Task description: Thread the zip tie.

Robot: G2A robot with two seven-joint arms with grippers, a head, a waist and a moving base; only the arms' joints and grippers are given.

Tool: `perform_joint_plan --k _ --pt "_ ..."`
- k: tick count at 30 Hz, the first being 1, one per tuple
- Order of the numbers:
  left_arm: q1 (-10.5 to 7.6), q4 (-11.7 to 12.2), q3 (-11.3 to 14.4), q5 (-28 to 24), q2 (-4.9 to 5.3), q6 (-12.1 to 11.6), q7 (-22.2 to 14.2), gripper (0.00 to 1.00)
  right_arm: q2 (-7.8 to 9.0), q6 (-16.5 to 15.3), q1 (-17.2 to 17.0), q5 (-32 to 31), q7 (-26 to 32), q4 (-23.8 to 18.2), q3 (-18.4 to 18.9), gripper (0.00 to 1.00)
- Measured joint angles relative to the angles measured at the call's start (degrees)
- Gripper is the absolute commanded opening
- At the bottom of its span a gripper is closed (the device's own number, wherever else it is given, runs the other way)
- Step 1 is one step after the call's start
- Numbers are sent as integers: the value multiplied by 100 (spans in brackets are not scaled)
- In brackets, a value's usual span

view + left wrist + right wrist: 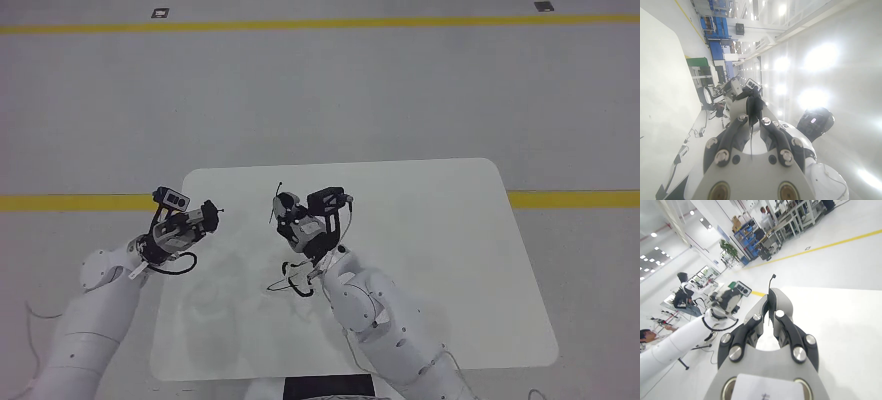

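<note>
My right gripper (769, 295) is shut on a black zip tie (770, 283). The tie's square head (774, 276) sticks out past the fingertips and its strap runs back between the fingers. In the top view this gripper (283, 208) hovers over the middle of the white table (430, 240), with the zip tie (277, 193) pointing away from the robot. My left gripper (211, 212) hangs over the table's left edge, apart from the right one. It (753, 97) is shut on a thin black strap (751, 140) that trails back towards the wrist. The right gripper (734, 87) shows beyond its fingertips.
Black cables (287, 283) loop beside the right arm's wrist over the table. The left arm (725, 300) is off to the side in the right wrist view. Yellow floor lines (560, 199) run beyond the table.
</note>
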Motion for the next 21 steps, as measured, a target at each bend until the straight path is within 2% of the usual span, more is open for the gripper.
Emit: perform_joint_plan --k 2,11,13,17,21 --pt "-9 6 -4 52 -55 0 0 0 -5 -80 30 46 -69 16 -19 0" --pt "-6 -1 0 47 -50 3 4 0 -4 -72 28 41 -56 14 -17 0" --pt "24 -56 64 40 -66 76 145 0 -10 -72 16 89 -142 2 -12 0" --pt "64 -26 258 -55 -126 33 329 0 -80 -21 26 229 -1009 141 -138 0" --pt "-3 129 412 -158 -195 -2 351 0 -175 143 141 257 -1765 410 -342 0"
